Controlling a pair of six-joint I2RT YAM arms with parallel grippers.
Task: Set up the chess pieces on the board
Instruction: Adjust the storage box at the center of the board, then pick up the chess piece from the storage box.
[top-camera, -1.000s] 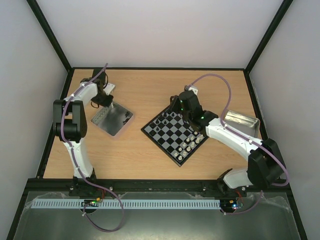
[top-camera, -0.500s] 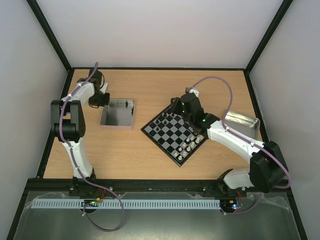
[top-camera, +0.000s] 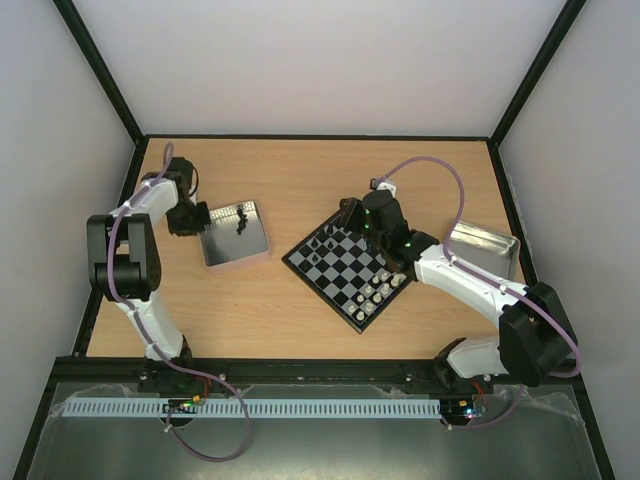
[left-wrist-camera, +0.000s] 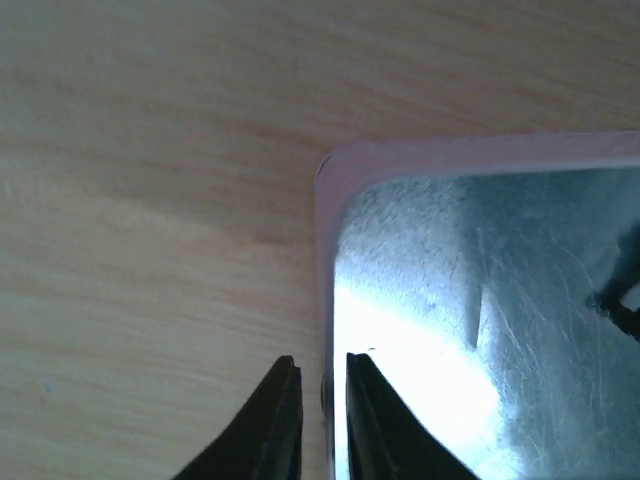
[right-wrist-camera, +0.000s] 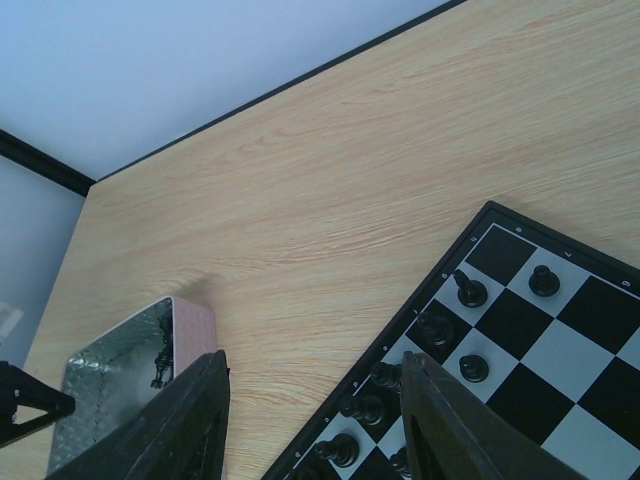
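The board (top-camera: 338, 268) lies turned like a diamond at centre right. Black chess pieces (top-camera: 325, 241) stand along its far-left edge and white ones (top-camera: 384, 290) along its near-right edge. My right gripper (top-camera: 350, 214) hovers open and empty over the board's far-left corner. In the right wrist view its gripper (right-wrist-camera: 312, 365) frames bare table beside the board (right-wrist-camera: 540, 330) and black pieces (right-wrist-camera: 468, 290). My left gripper (top-camera: 190, 218) is closed on the left rim of a metal tray (top-camera: 228, 252), seen close in the left wrist view (left-wrist-camera: 325, 300). A black piece (top-camera: 243, 218) lies in the tray.
A second shiny metal tray (top-camera: 482, 246) sits at the right, behind my right forearm. The left tray also shows in the right wrist view (right-wrist-camera: 120, 380) with the dark piece (right-wrist-camera: 160, 365) in it. Black frame rails border the table.
The left tray lay more askew a second ago; it now lies flat, turned with my left gripper. My right gripper edged a little left over the board's corner.
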